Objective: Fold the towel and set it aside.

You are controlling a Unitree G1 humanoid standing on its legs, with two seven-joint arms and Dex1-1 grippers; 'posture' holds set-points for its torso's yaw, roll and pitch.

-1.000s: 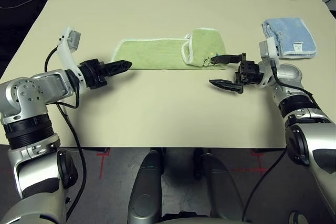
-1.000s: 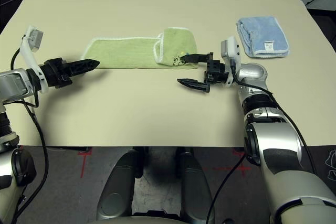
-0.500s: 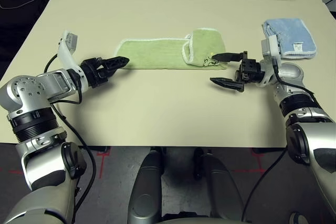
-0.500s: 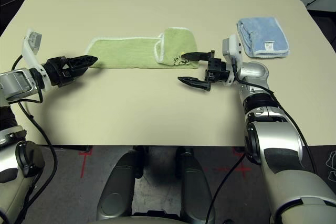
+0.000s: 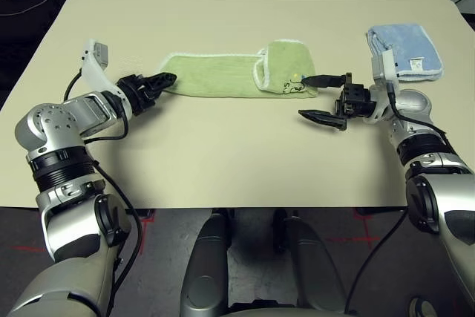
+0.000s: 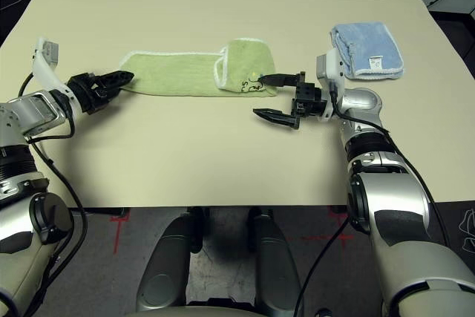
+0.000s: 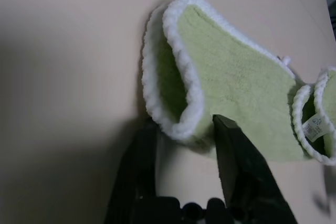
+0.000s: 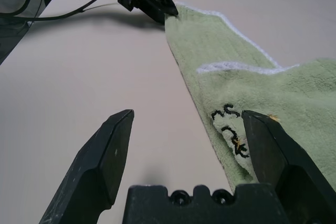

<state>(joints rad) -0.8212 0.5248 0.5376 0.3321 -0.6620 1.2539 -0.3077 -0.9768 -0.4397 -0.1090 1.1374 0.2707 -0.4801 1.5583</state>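
Towel (image 5: 223,74) status: the cloth lies flat on the table (image 5: 223,154) as a long strip, with its right end already folded back over itself; further folds and the set-aside step remain, by this reading.

Left gripper (image 5: 162,80): positioned at the strip's left end. The wrist view shows its fingers (image 7: 239,161) straddling the white-edged corner, narrowed around it; a firm pinch cannot be confirmed.

Right gripper (image 5: 319,98): jaws spread wide, holding nothing. The upper finger sits over the folded end near the dark lettering (image 8: 231,129); the lower finger is over bare table just in front of the cloth.

Blue towel (image 5: 404,50): lies beyond the right gripper, well clear.
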